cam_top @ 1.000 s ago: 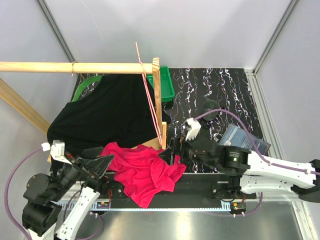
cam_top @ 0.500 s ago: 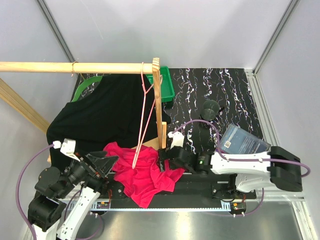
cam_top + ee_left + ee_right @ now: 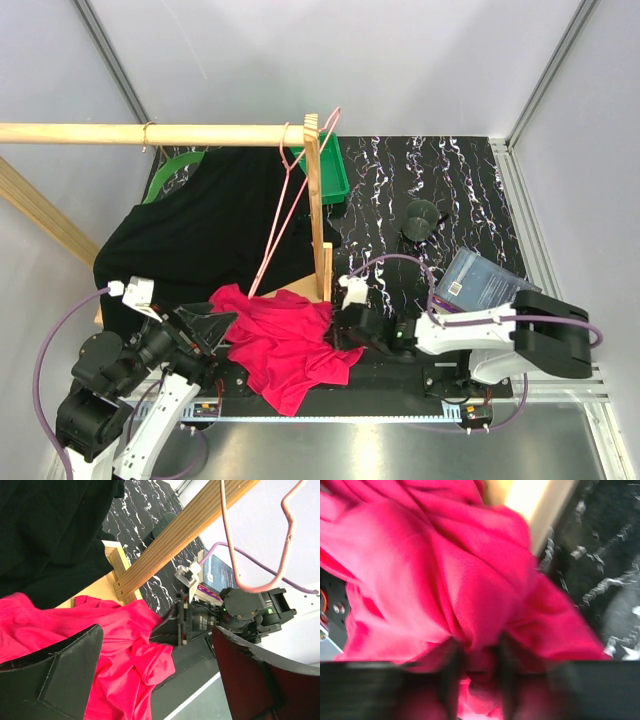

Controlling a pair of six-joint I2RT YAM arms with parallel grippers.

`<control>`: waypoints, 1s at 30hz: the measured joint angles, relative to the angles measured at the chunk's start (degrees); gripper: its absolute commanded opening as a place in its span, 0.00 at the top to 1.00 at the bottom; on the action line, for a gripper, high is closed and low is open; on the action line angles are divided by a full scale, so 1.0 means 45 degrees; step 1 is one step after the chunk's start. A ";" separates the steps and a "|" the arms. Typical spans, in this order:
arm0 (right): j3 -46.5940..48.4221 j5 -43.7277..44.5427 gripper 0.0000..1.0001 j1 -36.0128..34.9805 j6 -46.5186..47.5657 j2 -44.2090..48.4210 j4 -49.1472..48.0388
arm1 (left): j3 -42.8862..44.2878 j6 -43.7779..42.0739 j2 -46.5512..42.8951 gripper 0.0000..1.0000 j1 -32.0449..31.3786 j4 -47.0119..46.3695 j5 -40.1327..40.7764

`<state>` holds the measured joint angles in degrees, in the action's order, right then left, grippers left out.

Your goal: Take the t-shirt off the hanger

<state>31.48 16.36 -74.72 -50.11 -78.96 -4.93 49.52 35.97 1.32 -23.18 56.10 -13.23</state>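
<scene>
Left gripper, near left: jaws spread wide, just beside t-shirt's left edge. Red t-shirt crumpled on table at near edge, off hanger. Pink hanger bare on wooden rail (hanging tilted). Right gripper: pinching fold at t-shirt's right edge.

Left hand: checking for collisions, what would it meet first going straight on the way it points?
Probably the red t-shirt, heaped just ahead of the open left hand; depth unclear.
</scene>
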 measured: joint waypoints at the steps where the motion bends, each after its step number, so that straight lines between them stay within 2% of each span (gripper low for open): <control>1: -0.0277 -0.0029 0.86 -0.0029 -0.0131 0.0325 0.0151 | 0.0000 -0.0005 -0.0010 0.06 -0.0005 0.0010 0.0005; 4: -0.0525 0.0107 0.99 0.0000 -0.0340 0.1409 0.0724 | 0.0000 -0.0034 -0.0010 0.06 -0.0005 0.0019 0.0029; 11: -0.0121 0.1020 1.00 0.0010 -0.0554 0.4716 0.3555 | 0.0000 -0.0019 -0.0005 0.06 -0.0005 0.0078 0.0058; 16: 0.1768 0.2351 1.00 0.0554 -0.0685 0.6577 0.7193 | 0.0044 0.0034 0.0063 0.06 -0.0005 0.0277 0.0053; 23: 0.5051 0.3449 1.00 0.2424 0.0427 0.7193 1.0176 | 0.0495 0.0117 0.0476 0.06 -0.0005 0.0442 0.0053; 30: 0.8184 0.4289 1.00 0.2880 0.2312 0.5945 1.0856 | 0.1015 0.0078 0.1200 0.06 -0.0005 0.0510 0.0058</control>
<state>68.31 35.66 -61.76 -39.70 -52.21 43.92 54.08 36.32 6.72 -23.20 58.39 -12.97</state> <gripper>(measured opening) 0.175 0.934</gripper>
